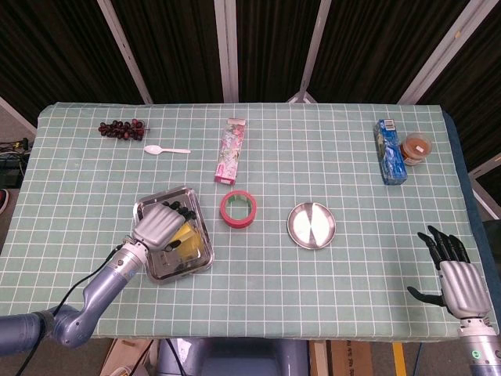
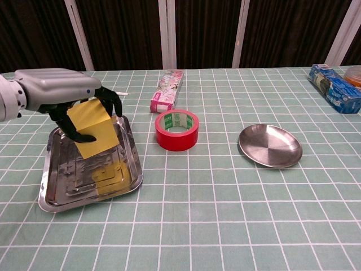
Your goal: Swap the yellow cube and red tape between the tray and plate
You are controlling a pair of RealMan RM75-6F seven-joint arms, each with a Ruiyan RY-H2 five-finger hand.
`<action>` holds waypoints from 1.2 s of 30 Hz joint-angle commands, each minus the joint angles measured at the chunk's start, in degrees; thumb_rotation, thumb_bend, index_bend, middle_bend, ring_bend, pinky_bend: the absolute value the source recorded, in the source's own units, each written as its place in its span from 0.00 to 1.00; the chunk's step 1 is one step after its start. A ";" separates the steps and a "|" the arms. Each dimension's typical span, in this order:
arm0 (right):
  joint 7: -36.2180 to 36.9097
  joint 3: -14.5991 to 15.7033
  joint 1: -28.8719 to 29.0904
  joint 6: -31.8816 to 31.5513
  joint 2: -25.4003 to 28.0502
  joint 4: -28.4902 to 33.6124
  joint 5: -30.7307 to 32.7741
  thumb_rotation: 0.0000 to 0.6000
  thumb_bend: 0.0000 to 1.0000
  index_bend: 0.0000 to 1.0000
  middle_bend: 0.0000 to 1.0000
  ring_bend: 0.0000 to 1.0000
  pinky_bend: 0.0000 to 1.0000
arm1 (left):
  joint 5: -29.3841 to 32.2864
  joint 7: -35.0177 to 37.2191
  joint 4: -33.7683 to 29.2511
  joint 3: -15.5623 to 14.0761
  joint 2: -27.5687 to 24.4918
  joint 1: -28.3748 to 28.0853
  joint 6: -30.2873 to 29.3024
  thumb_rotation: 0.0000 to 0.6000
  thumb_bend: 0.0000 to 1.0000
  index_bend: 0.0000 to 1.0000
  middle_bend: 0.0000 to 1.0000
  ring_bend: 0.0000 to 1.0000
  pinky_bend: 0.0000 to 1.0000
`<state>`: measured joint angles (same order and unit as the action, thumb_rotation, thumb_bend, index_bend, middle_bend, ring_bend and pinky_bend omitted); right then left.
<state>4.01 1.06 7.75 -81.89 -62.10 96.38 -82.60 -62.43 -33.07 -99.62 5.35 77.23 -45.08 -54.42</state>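
My left hand (image 2: pixel 59 93) (image 1: pixel 156 225) grips the yellow cube (image 2: pixel 93 129) (image 1: pixel 182 235) from above and holds it tilted in the air over the steel tray (image 2: pixel 62 186) (image 1: pixel 200 258). The red tape (image 2: pixel 176 130) (image 1: pixel 238 210) lies flat on the cloth just right of the tray. Further right sits the round steel plate (image 2: pixel 269 145) (image 1: pixel 311 225), with nothing on it. My right hand (image 1: pixel 454 276) hovers near the table's front right corner, fingers spread and holding nothing.
A pink box (image 1: pixel 231 150) lies behind the tape. A white spoon (image 1: pixel 165 150) and dark grapes (image 1: pixel 121 128) are at the back left. A blue packet (image 1: pixel 389 151) and a small cup (image 1: pixel 416 148) stand at the back right.
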 commanded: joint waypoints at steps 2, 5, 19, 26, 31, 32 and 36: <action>-0.13 -0.36 -0.17 0.14 -0.03 -0.13 0.21 1.00 0.05 0.12 0.00 0.07 0.00 | -2.83 4.11 -3.58 2.15 -0.53 -1.28 0.75 1.00 0.48 0.30 0.36 0.26 0.42; -0.17 -0.66 -0.31 0.35 -0.05 -0.27 0.34 1.00 0.05 0.12 0.00 0.07 0.00 | -2.57 3.30 -4.38 2.88 0.82 -3.62 3.02 1.00 0.48 0.30 0.36 0.26 0.42; 1.52 -1.50 -0.83 1.29 0.68 -1.57 0.42 1.00 0.04 0.12 0.00 0.07 0.00 | 8.65 -6.47 3.94 3.26 14.84 -14.29 8.46 1.00 0.47 0.30 0.31 0.25 0.40; 2.97 -1.97 -0.98 1.75 0.89 -2.43 0.46 1.00 0.04 0.12 0.00 0.07 0.00 | 12.64 -9.00 9.10 2.11 19.05 -16.80 8.43 1.00 0.23 0.24 0.14 0.06 0.24; 3.06 -2.15 -1.01 2.26 0.94 -2.69 0.53 1.00 0.04 0.12 0.00 0.07 0.00 | 16.58 -8.96 7.74 2.06 18.97 -18.33 9.86 1.00 0.08 0.17 0.01 0.00 0.09; 2.98 -2.25 -1.01 2.29 0.88 -2.74 0.60 1.00 0.04 0.12 0.00 0.07 0.00 | 16.75 -8.63 6.58 2.34 18.51 -18.58 9.93 1.00 0.07 0.16 0.00 0.00 0.08; 2.65 -2.49 -1.26 1.95 0.95 -2.59 0.54 1.00 0.04 0.12 0.00 0.07 0.00 | 14.61 -6.79 -0.26 3.95 14.98 -18.39 8.21 1.00 0.06 0.16 0.00 0.00 0.08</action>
<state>6.69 -1.41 6.53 -79.90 -61.17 93.76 -82.03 -46.49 -40.91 -95.98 8.27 94.55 -63.36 -45.14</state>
